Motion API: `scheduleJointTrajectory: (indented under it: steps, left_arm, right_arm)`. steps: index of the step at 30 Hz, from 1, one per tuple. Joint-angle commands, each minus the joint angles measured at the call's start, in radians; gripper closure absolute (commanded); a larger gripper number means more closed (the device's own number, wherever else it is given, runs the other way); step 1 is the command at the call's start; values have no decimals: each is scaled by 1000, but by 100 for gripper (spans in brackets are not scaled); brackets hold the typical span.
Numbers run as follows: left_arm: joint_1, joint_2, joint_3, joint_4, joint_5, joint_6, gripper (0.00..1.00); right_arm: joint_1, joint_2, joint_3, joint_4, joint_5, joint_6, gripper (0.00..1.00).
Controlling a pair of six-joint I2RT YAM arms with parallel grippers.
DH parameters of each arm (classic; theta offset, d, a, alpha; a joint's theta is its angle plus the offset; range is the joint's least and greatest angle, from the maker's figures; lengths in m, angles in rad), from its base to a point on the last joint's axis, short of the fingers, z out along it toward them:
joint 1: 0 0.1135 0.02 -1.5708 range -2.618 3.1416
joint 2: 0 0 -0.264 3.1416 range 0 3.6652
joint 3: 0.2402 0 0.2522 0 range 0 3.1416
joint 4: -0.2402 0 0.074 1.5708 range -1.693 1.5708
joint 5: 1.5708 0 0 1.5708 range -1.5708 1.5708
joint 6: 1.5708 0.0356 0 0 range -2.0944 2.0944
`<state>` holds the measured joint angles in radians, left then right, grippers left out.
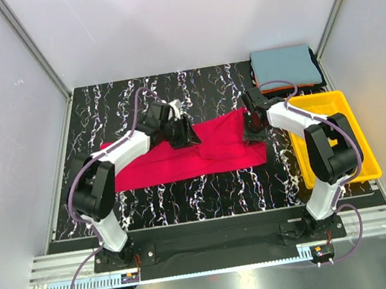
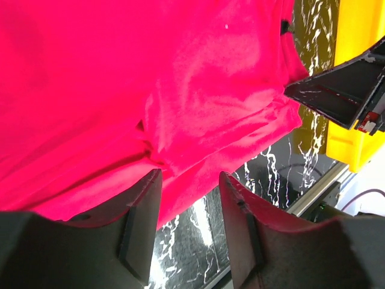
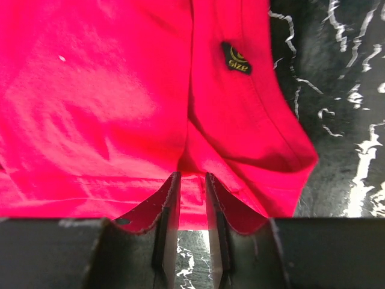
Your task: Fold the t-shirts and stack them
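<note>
Top external: yellow tray (image 1: 352, 136) beside red t-shirt (image 1: 181, 162).

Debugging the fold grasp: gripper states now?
Left gripper: open, above the red t-shirt.
Right gripper: slightly open, at the red t-shirt.

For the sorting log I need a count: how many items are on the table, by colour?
red t-shirt: 1
grey-blue t-shirt: 1
orange t-shirt: 1, only an edge shows under the grey-blue one
dark t-shirt: 1, only an edge shows in the same stack
yellow tray: 1
Total: 5
</note>
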<state>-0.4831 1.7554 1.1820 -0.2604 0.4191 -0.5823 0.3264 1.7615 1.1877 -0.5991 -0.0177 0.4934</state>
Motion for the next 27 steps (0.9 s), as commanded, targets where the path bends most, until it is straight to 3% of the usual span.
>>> scheduleJointTrajectory:
  steps: [1,18,27]
  left_arm:
    - [-25,36,-25,92,14,-25,52]
    - [-87,85,-58,109,-40,-51,50]
    - [-112,79,-70,79,-92,-56,51]
  right_arm:
    - [-4,-2,-5,30,-50,-29,69]
    - [-4,-46,-114,71,-48,30,63]
    - [-4,-56,-149,122,-80,48,67]
